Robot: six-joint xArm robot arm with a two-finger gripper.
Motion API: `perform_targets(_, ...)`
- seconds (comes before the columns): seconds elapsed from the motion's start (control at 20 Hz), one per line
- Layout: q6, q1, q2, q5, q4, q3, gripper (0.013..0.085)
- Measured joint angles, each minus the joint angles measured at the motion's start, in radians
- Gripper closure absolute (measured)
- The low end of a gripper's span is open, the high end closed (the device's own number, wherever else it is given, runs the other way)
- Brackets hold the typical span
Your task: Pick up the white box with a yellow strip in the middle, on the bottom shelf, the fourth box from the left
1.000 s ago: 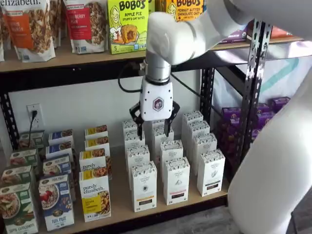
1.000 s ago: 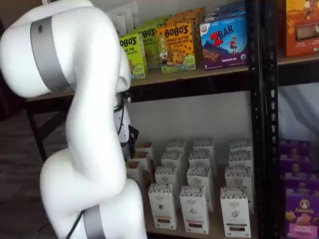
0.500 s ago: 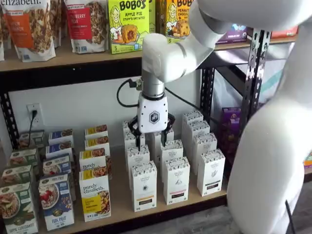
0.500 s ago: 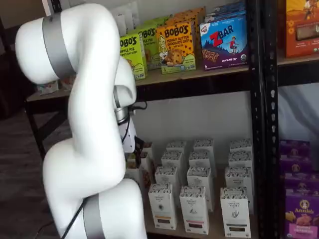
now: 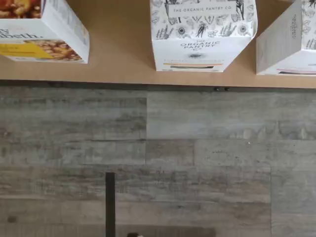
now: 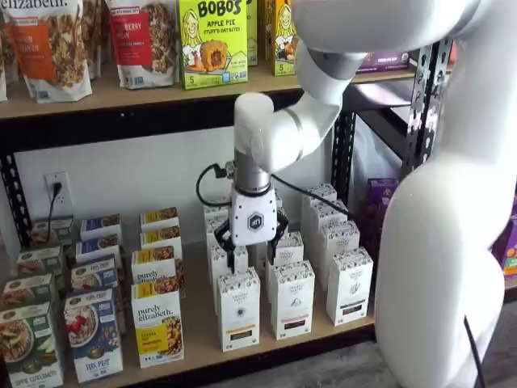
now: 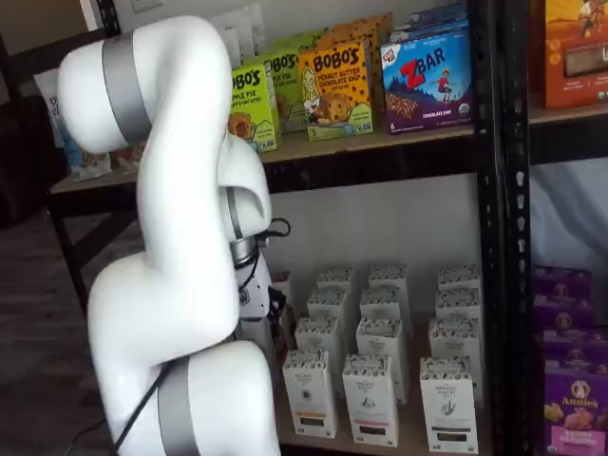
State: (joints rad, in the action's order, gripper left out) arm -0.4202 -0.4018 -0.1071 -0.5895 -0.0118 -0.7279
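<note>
The white box (image 6: 239,309) stands at the front of the bottom shelf (image 6: 199,323), a yellow-orange strip low on its face. In both shelf views it leads its column (image 7: 309,391). The wrist view looks down on its speckled top and label (image 5: 202,34) at the board's (image 5: 118,54) front edge. My gripper (image 6: 252,255) hangs in front of this box, over the floor outside the shelf. Its black fingers (image 6: 224,245) are spread with a plain gap, so it is open and empty. The white arm hides most of the gripper in a shelf view (image 7: 258,296).
A purely elizabeth box (image 6: 157,325) stands left of the white box, and like white cartons (image 6: 292,297) stand to its right. Cereal boxes (image 6: 92,334) fill the shelf's left end. Bobo's boxes (image 6: 212,42) sit on the upper shelf. Grey plank floor (image 5: 158,163) lies below.
The gripper has come down in front of the shelf, shifting slightly forward. Its fingers stay spread.
</note>
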Motion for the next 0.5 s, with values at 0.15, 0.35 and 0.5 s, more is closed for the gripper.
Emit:
perform_targets(0.15, 0.001, 0.003, -0.044, 0.045, -0.003, -0.002, 0.0130)
perform_targets(0.35, 0.048, 0.003, -0.108, 0.086, 0.052, -0.011, 0.0130)
perform_targets(0.5, 0.048, 0.002, -0.150, 0.126, 0.050, -0.017, 0.0130)
